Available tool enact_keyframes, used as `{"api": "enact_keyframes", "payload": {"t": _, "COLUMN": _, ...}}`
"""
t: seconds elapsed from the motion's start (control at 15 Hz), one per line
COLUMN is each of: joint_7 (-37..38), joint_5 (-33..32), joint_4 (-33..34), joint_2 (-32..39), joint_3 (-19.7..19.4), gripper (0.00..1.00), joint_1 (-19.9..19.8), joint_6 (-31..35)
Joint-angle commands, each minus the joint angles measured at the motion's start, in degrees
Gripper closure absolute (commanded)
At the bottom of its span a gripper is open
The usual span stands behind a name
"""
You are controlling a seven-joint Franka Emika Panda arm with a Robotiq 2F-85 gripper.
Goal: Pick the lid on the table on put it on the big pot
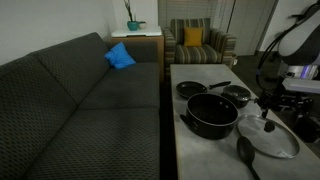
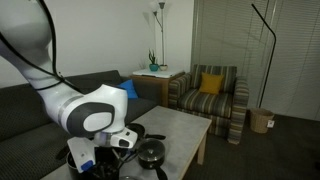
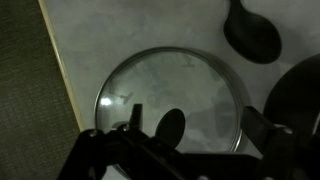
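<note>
Since the glass lid (image 3: 185, 85) lies flat beside the big pot (image 1: 211, 113), the claw (image 3: 188, 135) hangs released over its knob (image 3: 170, 125).

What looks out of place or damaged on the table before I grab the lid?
Nothing stands out. The lid lies flat, knob up, on the table, uncracked as far as the wrist view shows, with the open gripper above it. The big pot stands upright and uncovered beside it; no spill shows.
</note>
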Motion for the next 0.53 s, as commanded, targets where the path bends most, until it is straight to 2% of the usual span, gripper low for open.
{"api": "enact_keyframes", "payload": {"t": 0.0, "joint_7": 4.8, "joint_5": 0.1, "joint_4": 6.3, "joint_2": 6.9, "joint_3": -2.3, "gripper": 0.0, "joint_1": 0.5, "joint_6": 4.4}}
{"api": "enact_keyframes", "payload": {"t": 0.13, "joint_7": 6.6, "joint_5": 0.9, "joint_4": 9.1, "joint_2": 9.8, "joint_3": -2.2, "gripper": 0.0, "joint_1": -0.6, "joint_6": 4.7}}
{"api": "enact_keyframes", "payload": {"t": 0.27, "joint_7": 6.7, "joint_5": 1.9, "joint_4": 12.4, "joint_2": 12.5, "joint_3": -0.6, "gripper": 0.0, "joint_1": -2.7, "joint_6": 3.3}}
{"api": "enact_keyframes", "payload": {"t": 0.47, "joint_7": 7.8, "joint_5": 2.5, "joint_4": 16.4, "joint_2": 16.1, "joint_3": -0.5, "gripper": 0.0, "joint_1": -2.9, "joint_6": 3.2}}
